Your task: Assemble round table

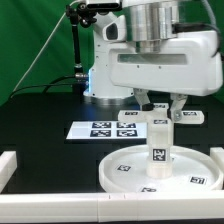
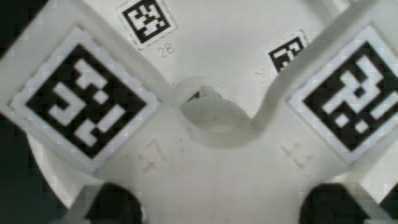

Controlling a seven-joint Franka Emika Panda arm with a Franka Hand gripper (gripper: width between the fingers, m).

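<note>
Hanging directly over the round disc [image 1: 160, 170], the gripper [image 1: 161, 113] has its fingers [image 1: 146, 107] a little apart, straddling the top of the short cylinder leg [image 1: 159, 142]; the pads are closed on it, gripping it. The leg stands upright on the disc's central hub, long axis vertical, a tag facing the camera. The disc lies flat on the black table [image 1: 45, 105], rim up, holding only the leg. The marker board [image 1: 105, 129] lies at about ten o'clock from the disc. In the wrist view, the cross-shaped foot [image 2: 214, 150] fills the frame, tagged arms spreading from its centre hole
</note>
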